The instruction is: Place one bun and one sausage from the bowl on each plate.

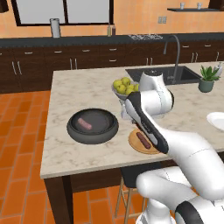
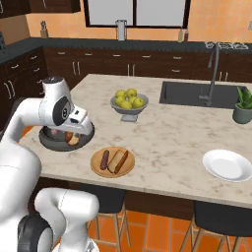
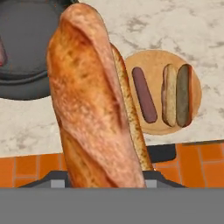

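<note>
Wooden plate (image 2: 129,169): already served; a dark reddish-brown sausage (image 2: 104,159) and a split bun (image 2: 118,161) are seen lying side by side on it, the sausage at 9 o'clock of the bun.
Second bun (image 3: 94,105): seen in the hand view standing up from between the finger tips; it is judged to be clamped and lifted clear of the counter. In the right base view an orange-brown piece shows under the hand, over the dark bowl (image 2: 49,141).
Gripper (image 2: 78,129): partly closed, the jaws being judged shut on the second bun; the finger tips themselves show on either side of the bread.
Dark bowl contents: one pinkish sausage (image 1: 85,124) is left lying on the bowl floor, toward 9 o'clock of centre; no bun is seen left in it.
White plate (image 2: 227,165): bare, lying well apart from the wooden plate, at about 3 o'clock of it along the front edge of the island counter (image 2: 167,133).
Progress: one plate is judged complete, about half of the task.
Left to do: the held bun is to be carried to the white plate and released, then the pinkish sausage is to be fetched and set beside it.
Other things: a pale bowl of yellow-green fruit (image 2: 129,100) stands at 12 o'clock of the wooden plate, untouched.
</note>
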Controlling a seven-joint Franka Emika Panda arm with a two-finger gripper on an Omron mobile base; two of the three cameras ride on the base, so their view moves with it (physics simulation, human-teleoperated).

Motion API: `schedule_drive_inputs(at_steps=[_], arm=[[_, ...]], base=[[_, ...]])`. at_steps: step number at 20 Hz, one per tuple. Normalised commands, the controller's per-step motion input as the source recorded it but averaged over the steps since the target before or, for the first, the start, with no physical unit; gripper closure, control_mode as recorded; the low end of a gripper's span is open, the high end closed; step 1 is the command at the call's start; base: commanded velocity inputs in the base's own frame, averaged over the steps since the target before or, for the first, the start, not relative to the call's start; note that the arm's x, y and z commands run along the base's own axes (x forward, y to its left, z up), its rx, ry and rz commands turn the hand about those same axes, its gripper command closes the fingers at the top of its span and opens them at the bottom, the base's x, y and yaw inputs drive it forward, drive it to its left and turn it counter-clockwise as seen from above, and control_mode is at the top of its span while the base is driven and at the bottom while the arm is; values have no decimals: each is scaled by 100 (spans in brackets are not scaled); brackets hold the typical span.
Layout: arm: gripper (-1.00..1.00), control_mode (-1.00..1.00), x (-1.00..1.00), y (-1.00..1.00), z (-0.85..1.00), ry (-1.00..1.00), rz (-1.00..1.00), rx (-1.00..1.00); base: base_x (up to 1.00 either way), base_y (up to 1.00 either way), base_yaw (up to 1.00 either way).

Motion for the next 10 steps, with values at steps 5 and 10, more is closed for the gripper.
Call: schedule_drive_inputs(at_steps=[5, 10], arm=[[100, -100, -51, -83, -18, 9, -18, 0], [100, -100, 0, -5, -6, 4, 0, 0]], base=[[0, 0, 0], [0, 0, 0]])
